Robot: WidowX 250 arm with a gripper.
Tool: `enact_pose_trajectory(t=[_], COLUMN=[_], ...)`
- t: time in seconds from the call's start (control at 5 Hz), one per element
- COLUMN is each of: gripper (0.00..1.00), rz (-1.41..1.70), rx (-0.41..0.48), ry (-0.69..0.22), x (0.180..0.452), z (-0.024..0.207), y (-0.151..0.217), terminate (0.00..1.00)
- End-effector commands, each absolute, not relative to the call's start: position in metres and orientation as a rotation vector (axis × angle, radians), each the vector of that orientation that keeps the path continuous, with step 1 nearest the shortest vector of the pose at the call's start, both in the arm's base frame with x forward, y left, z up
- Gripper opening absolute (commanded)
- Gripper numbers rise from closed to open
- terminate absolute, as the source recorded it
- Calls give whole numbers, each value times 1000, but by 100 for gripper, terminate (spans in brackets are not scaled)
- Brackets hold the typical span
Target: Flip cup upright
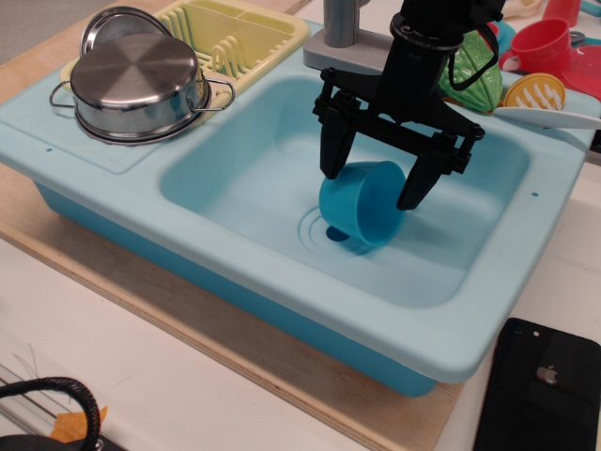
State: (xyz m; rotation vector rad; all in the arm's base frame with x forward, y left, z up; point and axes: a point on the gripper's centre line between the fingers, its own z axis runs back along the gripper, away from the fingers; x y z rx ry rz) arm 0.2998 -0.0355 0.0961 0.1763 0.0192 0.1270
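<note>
Toward desk's far right, inside sink [235, 178]: gripper [376, 188] fingers spread, straddling tipped blue cup [362, 204]. Grasp step; next, pinch and rotate upright.

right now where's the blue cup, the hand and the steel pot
blue cup [362, 209]: main camera view, on its outer side wall, lying tipped in the sink.
hand [374, 186]: main camera view, midway between its two open fingertips, straddling the cup.
steel pot [136, 80]: main camera view, on its upturned base.

A matte black arm with a two-fingered gripper [374, 188]

The fingers [332, 141] were flat, tapered black blades hung from a wide black crossbar; black cabling looped beside the dark wrist above.
</note>
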Motion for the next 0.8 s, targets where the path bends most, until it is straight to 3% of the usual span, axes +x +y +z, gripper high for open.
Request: enact_pose_trajectory(t=[0.0,0.2,0.6], gripper=[100,0,0], rz=[138,141,164], rx=[143,138,141], ry=[-10,-6,-12], x=[304,307,307], z=[97,93,100], y=[-23,-19,-18], terminate=[0,0,0])
